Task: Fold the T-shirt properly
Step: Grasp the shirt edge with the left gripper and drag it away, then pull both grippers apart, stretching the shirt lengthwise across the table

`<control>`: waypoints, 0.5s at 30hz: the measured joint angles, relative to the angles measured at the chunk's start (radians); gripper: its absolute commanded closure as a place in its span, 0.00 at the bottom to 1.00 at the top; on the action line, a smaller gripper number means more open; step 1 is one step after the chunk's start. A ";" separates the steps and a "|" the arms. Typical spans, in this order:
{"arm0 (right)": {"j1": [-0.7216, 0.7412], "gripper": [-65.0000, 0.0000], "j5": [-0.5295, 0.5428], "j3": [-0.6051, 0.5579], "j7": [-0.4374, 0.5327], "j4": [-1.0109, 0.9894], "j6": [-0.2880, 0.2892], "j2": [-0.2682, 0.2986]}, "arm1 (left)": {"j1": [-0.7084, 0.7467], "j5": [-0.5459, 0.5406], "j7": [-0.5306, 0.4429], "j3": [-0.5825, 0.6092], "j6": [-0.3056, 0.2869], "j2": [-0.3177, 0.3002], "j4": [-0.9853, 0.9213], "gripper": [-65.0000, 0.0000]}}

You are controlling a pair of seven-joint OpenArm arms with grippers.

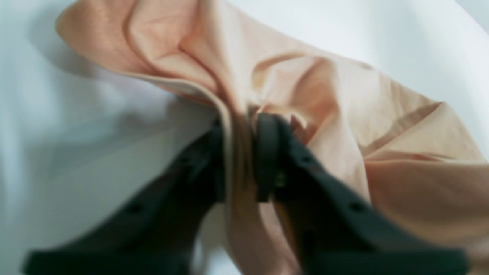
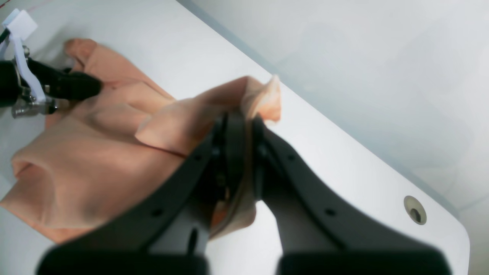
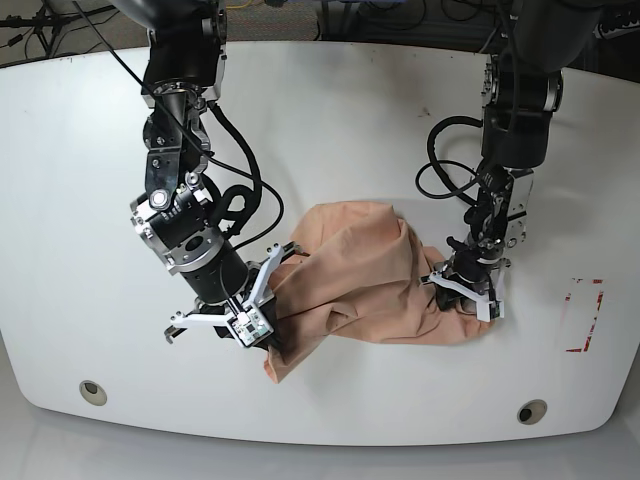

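Observation:
The peach T-shirt [image 3: 350, 270] lies crumpled in a heap on the white table [image 3: 340, 120], between my two arms. My right gripper [image 3: 272, 335] is at the heap's front left corner. In the right wrist view the right gripper [image 2: 244, 118] is shut on a raised fold of the T-shirt [image 2: 88, 160]. My left gripper [image 3: 452, 287] is low at the heap's right edge. In the left wrist view the left gripper [image 1: 240, 122] has its fingers pressed onto a bunched ridge of the T-shirt [image 1: 382, 114]. The left gripper [image 2: 88, 86] also shows in the right wrist view, at the cloth's far side.
Two round holes [image 3: 92, 391] [image 3: 532, 411] sit near the table's front edge, one also seen as a hole [image 2: 415, 209] in the right wrist view. A red mark [image 3: 583, 315] is on the table at the right. Black cables [image 3: 440, 160] hang beside the left arm.

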 measured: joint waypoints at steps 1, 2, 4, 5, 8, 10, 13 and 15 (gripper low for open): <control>0.000 0.97 0.000 0.000 0.000 0.000 0.000 0.000 | 0.001 -0.002 0.001 0.000 0.000 0.000 0.001 1.00; 0.000 0.97 0.000 0.000 0.000 0.000 0.000 0.000 | 0.002 -0.002 0.003 -0.001 0.000 -0.001 0.005 1.00; 0.001 0.97 0.000 0.000 0.001 -0.001 0.000 0.000 | 0.010 -0.003 0.015 0.000 -0.001 -0.010 0.025 1.00; 0.000 0.97 0.000 0.001 0.000 -0.001 0.000 0.000 | 0.017 -0.002 0.035 0.002 -0.003 -0.018 0.042 1.00; -0.002 0.97 0.003 0.026 0.001 -0.002 0.000 -0.007 | 0.054 -0.002 0.074 0.002 -0.004 -0.046 0.106 1.00; -0.003 0.97 0.002 0.057 0.000 -0.002 0.000 -0.009 | 0.085 -0.001 0.094 0.001 0.001 -0.064 0.163 1.00; -0.002 0.97 0.001 0.108 0.001 -0.003 0.000 -0.009 | 0.122 0.005 0.151 0.000 0.016 -0.087 0.253 1.00; -0.002 0.97 0.001 0.141 0.000 -0.003 0.000 -0.008 | 0.143 0.009 0.188 -0.010 0.014 -0.097 0.320 1.00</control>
